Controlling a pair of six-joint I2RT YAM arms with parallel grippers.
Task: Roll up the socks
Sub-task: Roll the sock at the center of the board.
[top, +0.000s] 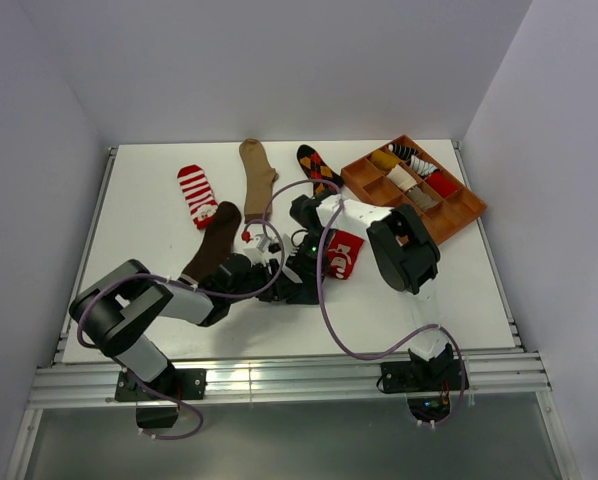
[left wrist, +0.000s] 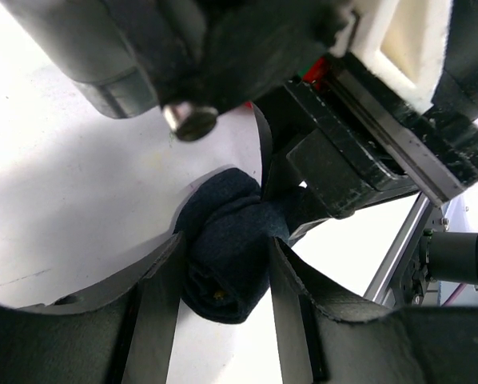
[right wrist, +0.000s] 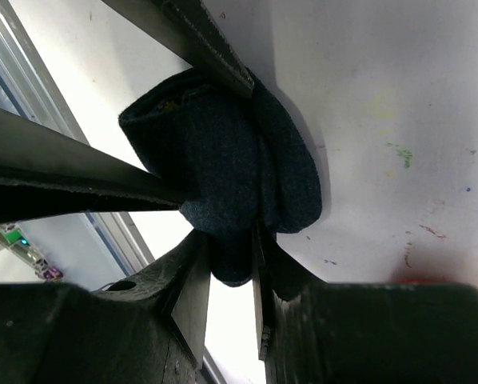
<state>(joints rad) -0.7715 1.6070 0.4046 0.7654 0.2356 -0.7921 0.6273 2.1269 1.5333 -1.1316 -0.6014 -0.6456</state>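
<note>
Navy sock (left wrist: pixel 223 228) bunched into a thick, rumpled wad of dark, finely knit fabric, folds overlapping, one rounded end turned toward the left wrist camera. Near the middle of the white worktop (top: pixel 469 280), right where the two arms meet; whether resting on the surface or raised just off it, cannot tell. Clamped across its width by the left gripper (left wrist: pixel 226 260), jaws about half open and pressed against both flanks of the wad. Pinched at one narrow fold by the right gripper (right wrist: pixel 229 260), jaws nearly closed, a thick layer of cloth between them. Just beside the two grippers, a red sock with a picture (top: pixel 345 252), flat on the worktop. Farther back, laid out flat in a loose row: dark brown sock (top: pixel 215 243), red-white striped sock (top: pixel 196 195), tan sock (top: pixel 257 172), black argyle sock (top: pixel 319 168). Toward the far right corner, a brown wooden compartment tray (top: pixel 457 212), set at an angle, several rolled socks tucked into its compartments.
</note>
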